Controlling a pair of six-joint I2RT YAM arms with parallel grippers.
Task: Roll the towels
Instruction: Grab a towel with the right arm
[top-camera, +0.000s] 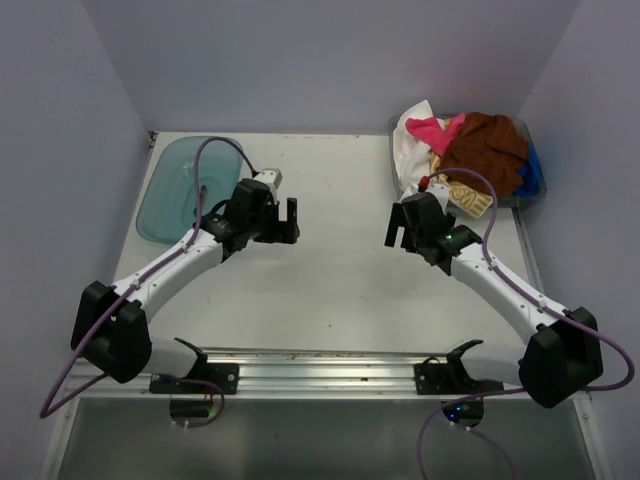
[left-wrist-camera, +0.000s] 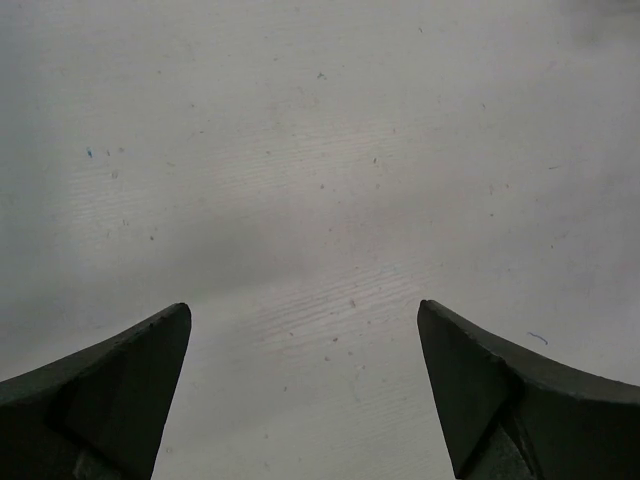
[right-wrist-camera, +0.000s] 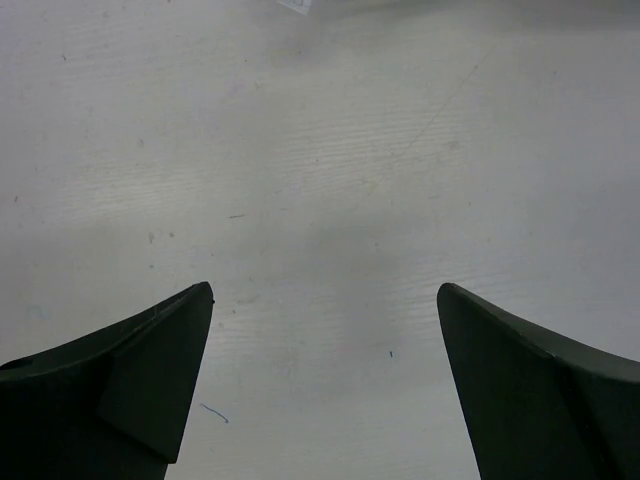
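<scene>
White table (top-camera: 340, 285), heaped towels (top-camera: 482, 150), lower ones hidden

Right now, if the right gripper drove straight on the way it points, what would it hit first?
Most likely the bare table: the open right gripper faces nothing else, though depth is unclear.

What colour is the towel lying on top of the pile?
The top towel is rust-brown, seen best in the top external view.
</scene>
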